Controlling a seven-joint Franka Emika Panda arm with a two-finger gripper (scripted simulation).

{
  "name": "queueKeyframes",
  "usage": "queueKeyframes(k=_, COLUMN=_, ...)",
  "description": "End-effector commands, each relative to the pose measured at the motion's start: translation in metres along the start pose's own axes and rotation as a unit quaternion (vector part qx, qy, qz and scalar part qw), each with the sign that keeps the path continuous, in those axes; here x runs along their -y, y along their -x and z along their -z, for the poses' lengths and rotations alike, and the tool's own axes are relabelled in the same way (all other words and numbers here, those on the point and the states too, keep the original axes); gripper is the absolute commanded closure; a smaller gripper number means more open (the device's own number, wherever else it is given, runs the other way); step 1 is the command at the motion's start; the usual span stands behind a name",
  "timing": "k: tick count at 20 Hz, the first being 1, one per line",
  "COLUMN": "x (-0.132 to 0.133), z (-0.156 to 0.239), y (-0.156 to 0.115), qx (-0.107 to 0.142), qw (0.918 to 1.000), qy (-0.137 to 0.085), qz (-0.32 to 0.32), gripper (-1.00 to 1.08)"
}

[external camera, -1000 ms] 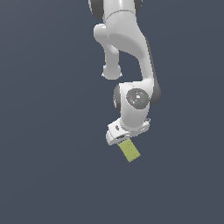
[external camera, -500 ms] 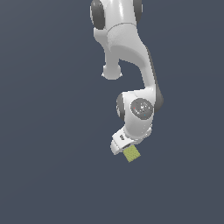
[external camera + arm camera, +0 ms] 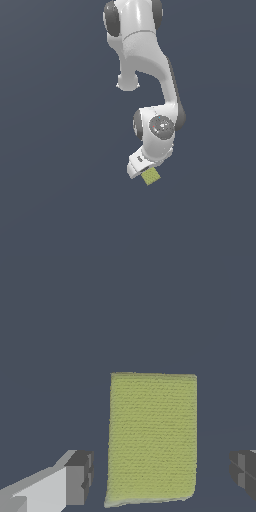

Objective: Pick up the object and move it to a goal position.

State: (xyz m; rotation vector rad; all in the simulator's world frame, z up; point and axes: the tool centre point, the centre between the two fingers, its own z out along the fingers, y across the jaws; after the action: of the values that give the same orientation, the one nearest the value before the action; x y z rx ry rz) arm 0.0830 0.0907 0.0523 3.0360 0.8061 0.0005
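The arm (image 3: 150, 75) is a chain of smooth, glossy white shells with rounded joints and dark grey caps; it bends down from the top of the exterior view and ends in a boxy white hand low in the scene; the ground under it is a flat, even slate blue-grey with no seam or grain.

The object (image 3: 151, 438) is a thin, flat rectangular block, yellow-green, its face covered in a fine dotted weave like coarse cloth; its edges are straight and its corners slightly softened, one near corner a little more rounded than the rest; in the exterior view it (image 3: 150, 175) shows only as a small tilted yellow-green patch peeking out just below the white hand, partly hidden by it.

The gripper (image 3: 160, 471) stands spread wide; in the wrist view its two fingers are blocky, dark grey pads with faceted faces, one (image 3: 80, 476) carried on a pale grey-white bar, the other (image 3: 244, 468) cut by the picture's edge; the block lies between them, its long sides running along the gap; a strip of bare ground shows between each pad and the block, so neither pad touches it; whether the block rests flat on the ground or slightly off it cannot be told for certain from these views.
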Motion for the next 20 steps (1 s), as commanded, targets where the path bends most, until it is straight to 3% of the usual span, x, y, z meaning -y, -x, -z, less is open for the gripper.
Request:
queueKeyframes(k=1, x=0.0, z=-0.011, y=0.0, qx=0.001, qw=1.0, qy=0.0, qz=0.001, gripper=-0.92)
queueKeyframes(k=12, x=0.0, z=-0.043, y=-0.001, qx=0.0, qw=1.0, qy=0.0, qz=0.002, gripper=-0.92)
queueKeyframes(k=13, x=0.0, z=-0.043, y=-0.001, qx=0.0, qw=1.0, qy=0.0, qz=0.002, gripper=1.08)
queueKeyframes(k=20, x=0.0, z=-0.043, y=-0.001, qx=0.0, qw=1.0, qy=0.0, qz=0.002, gripper=1.08)
